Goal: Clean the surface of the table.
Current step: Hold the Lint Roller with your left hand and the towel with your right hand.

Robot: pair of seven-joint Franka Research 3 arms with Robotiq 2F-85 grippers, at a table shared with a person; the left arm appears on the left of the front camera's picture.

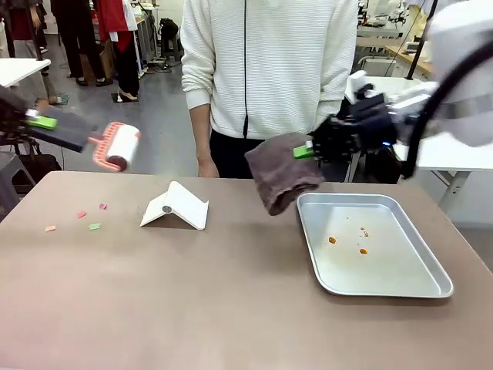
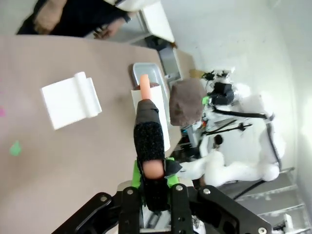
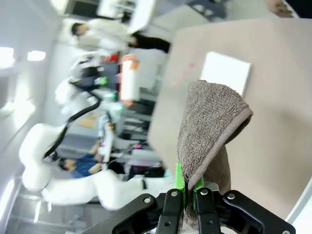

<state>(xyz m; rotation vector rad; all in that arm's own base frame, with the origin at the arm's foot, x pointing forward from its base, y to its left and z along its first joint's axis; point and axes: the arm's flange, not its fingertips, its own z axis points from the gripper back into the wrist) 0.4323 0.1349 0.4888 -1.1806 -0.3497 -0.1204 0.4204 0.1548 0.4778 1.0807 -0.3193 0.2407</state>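
Start from the tabletop (image 1: 231, 308), the wide taupe surface reaching from the near edge to the person (image 1: 269, 69) standing at the far side. Leave the metal tray (image 1: 400, 266) where it sits on the right half. Lower the brown cloth (image 1: 281, 176), pinched along its top by the right gripper (image 1: 306, 151) with jaws clenched, hanging just beside the tray's far-left corner and apparently off the surface. Spread flat before wiping, not bunched. Work around the white folded stand (image 1: 177, 208) near the middle. Bring down the lint roller (image 1: 115, 146), handle clamped tight in the jaws of the left gripper (image 1: 40, 122), raised beyond the far-left edge. Roll slowly, with even pressure, over the paper scraps (image 1: 94, 226) at the left: pink, orange and green, probably light enough to scatter under a quick pass. Mind the orange crumbs (image 1: 362, 250) inside the tray; likely best kept there.
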